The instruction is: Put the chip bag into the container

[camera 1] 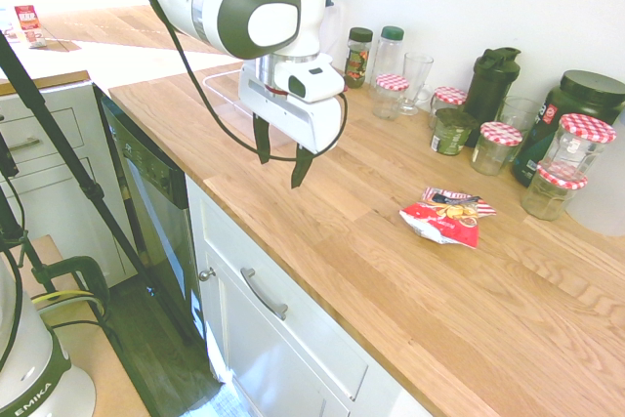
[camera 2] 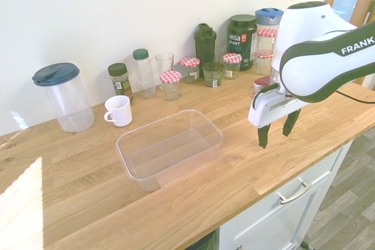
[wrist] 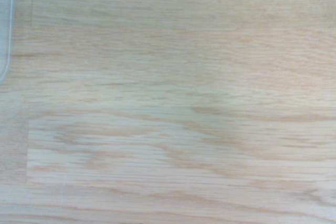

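The black pincer (camera 1: 281,171) was released, its two fingers apart and holding nothing, above the striped, smooth wooden counter (camera 1: 332,251). Near it, on one side, lay the container (camera 2: 176,167), of clear plastic, rectangular with rounded corners. Farther, on its other side, the crinkled, shiny chip bag (camera 1: 444,219) rested flat. Beyond were round glass jars (camera 1: 496,148).

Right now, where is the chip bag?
In the first exterior view, the chip bag lies on the counter, right of the gripper, near the jars.
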